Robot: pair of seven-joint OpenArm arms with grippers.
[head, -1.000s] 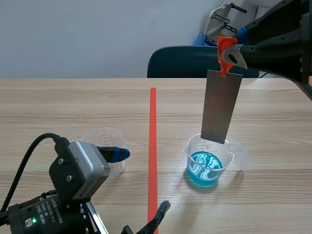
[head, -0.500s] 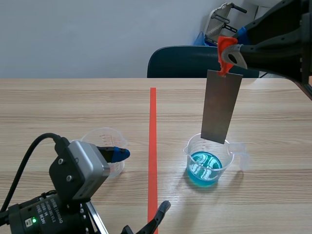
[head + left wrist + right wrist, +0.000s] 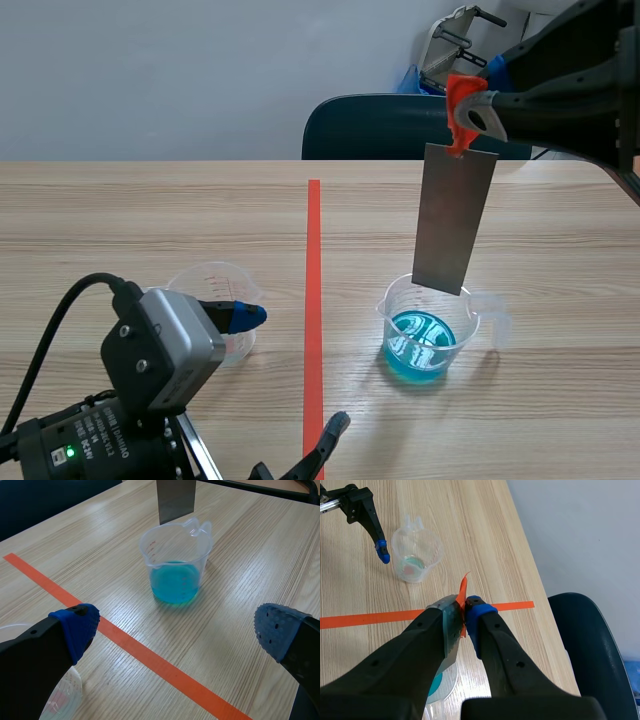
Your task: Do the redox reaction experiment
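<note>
Thin, flat, rectangular plate (image 3: 455,222) of dull grey metal, hanging upright with a slight tilt. Lower edge at about rim level of the blue beaker (image 3: 430,332), clear of the liquid. Crumpled orange tab (image 3: 460,108) at the plate's upper edge.

Clamped on that tab, just above the plate's top: right gripper (image 3: 465,614), thick black fingers nearly together, one blue dotted pad showing. Raised high on the right arm, reaching in roughly level from the right, above the table (image 3: 150,220).

Blue beaker: clear plastic, round, with a pour lip and red scale marks, about a third full of bright blue liquid. Standing right of the tape line (image 3: 313,300).

Second beaker (image 3: 215,295) of the same clear plastic left of the line, with only a faint tinted film at the bottom.

Left gripper (image 3: 175,627) low over the near table, spread wide, holding nothing. One blue pad just beside the second beaker, the other finger near the tape line. Blue beaker well ahead of it, between the lines of the two fingers.

Pale wood-grain tabletop, matte. Dark blue chair (image 3: 390,125) beyond the far edge.
</note>
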